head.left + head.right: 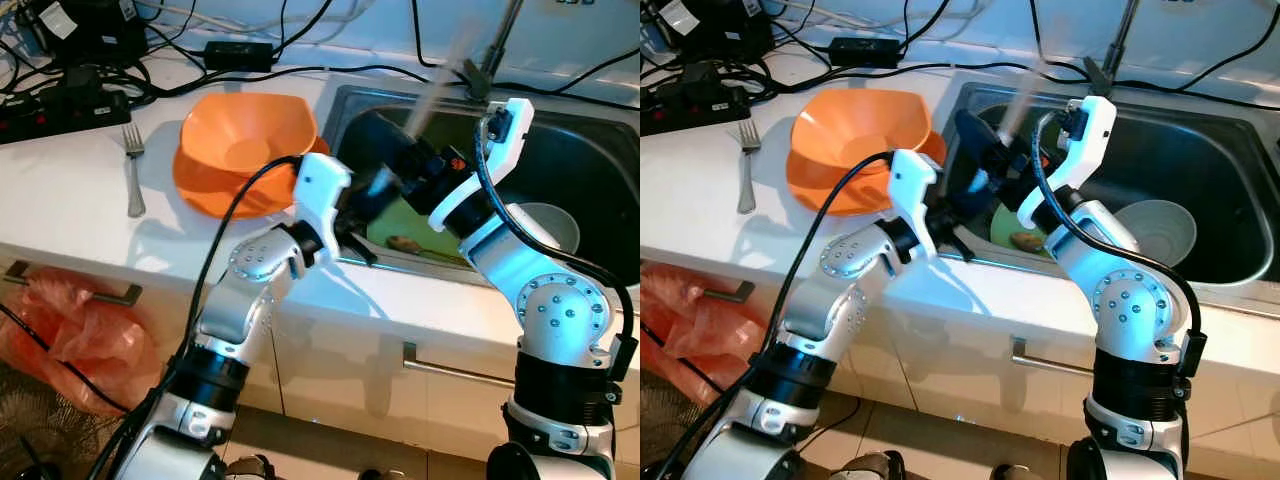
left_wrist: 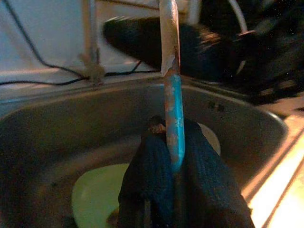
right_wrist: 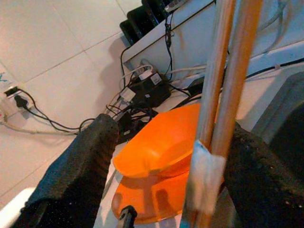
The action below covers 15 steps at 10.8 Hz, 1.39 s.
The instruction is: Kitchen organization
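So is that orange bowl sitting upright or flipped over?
Upright. The orange bowl rests on the white counter left of the sink, its hollow facing up, seemingly stacked on a second orange piece.

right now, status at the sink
Left tool shut on chopsticks over sink. Right tool open around them. Green plate below.

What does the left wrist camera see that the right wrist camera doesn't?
Left wrist view: the steel sink with a pale green plate inside. Right wrist view: stacked orange plastic bowls, black power cables and white wall tiles. Both: the long tan-and-blue stick, with the left gripper shut on it and the right gripper open around it.
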### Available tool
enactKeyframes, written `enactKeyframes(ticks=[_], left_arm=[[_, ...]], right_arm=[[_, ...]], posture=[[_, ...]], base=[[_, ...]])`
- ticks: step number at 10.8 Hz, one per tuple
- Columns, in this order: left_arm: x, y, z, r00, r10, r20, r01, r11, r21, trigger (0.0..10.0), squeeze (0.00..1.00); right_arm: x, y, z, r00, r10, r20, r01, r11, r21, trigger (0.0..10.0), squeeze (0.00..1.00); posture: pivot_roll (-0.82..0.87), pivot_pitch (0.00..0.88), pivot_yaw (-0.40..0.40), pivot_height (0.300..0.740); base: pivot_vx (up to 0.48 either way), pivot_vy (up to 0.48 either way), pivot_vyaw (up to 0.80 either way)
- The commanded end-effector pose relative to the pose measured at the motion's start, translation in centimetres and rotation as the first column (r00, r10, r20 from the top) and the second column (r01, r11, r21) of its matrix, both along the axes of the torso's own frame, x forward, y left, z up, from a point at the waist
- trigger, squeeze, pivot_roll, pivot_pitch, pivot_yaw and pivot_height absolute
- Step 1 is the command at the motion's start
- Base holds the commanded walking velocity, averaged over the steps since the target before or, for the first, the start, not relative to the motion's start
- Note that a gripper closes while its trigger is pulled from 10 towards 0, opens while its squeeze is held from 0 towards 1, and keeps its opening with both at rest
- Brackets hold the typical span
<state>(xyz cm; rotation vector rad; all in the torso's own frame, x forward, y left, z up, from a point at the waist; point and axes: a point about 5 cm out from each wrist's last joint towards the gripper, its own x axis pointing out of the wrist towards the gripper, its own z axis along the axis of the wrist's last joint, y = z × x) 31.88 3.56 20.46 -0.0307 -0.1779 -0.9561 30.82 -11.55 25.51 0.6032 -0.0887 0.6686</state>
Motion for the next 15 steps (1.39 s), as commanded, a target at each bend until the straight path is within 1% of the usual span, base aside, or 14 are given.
enactKeyframes(ticks=[1,3,4,6,9,13,15], left_arm=[[-0.4,-0.3,0.1,1.000,-0.019,0.014,0.019,1.000,0.004,0.2,0.00],[0.0,0.4,-0.1,1.000,0.006,0.007,-0.007,1.000,0.009,0.5,0.00],[0.3,1.0,0.0,0.999,0.040,-0.007,-0.041,0.999,-0.010,0.5,0.00],[0.6,1.5,0.0,0.998,0.057,-0.025,-0.058,0.998,-0.024,0.8,0.00],[0.3,1.3,-0.2,0.999,0.034,-0.030,-0.035,0.999,-0.019,1.1,0.00],[-0.5,0.4,-0.2,0.998,-0.056,-0.042,0.054,0.998,-0.027,1.4,0.00],[-0.5,0.4,-0.3,0.997,-0.058,-0.046,0.057,0.998,-0.027,1.7,0.00]], right_arm=[[-0.1,-0.4,0.4,1.000,-0.025,0.016,0.025,1.000,0.002,0.0,0.00],[0.2,-0.8,0.6,0.997,-0.070,0.037,0.071,0.997,-0.020,0.0,0.00],[0.4,-1.1,0.8,0.994,-0.101,0.047,0.102,0.995,-0.018,0.0,0.00],[0.7,-1.4,0.9,0.991,-0.126,0.049,0.127,0.992,-0.019,0.0,0.00],[0.8,-1.5,0.8,0.989,-0.139,0.053,0.141,0.990,-0.022,0.0,0.00],[1.0,-1.6,0.6,0.988,-0.148,0.052,0.149,0.988,-0.029,0.0,0.00],[1.1,-1.6,0.6,0.988,-0.147,0.052,0.149,0.988,-0.031,0.0,0.00]], posture=[[0.05,0.134,-0.016,0.740],[0.06,0.126,-0.018,0.740],[0.06,0.124,-0.018,0.740],[0.06,0.121,-0.018,0.740],[0.06,0.121,-0.015,0.740],[0.06,0.123,-0.018,0.740],[0.06,0.123,-0.019,0.740]], base=[[0.000,0.000,0.00],[0.000,0.000,0.00],[0.000,0.000,0.00],[0.000,0.000,0.00],[0.000,0.000,0.00],[0.000,0.000,0.00],[0.000,0.000,0.00]])
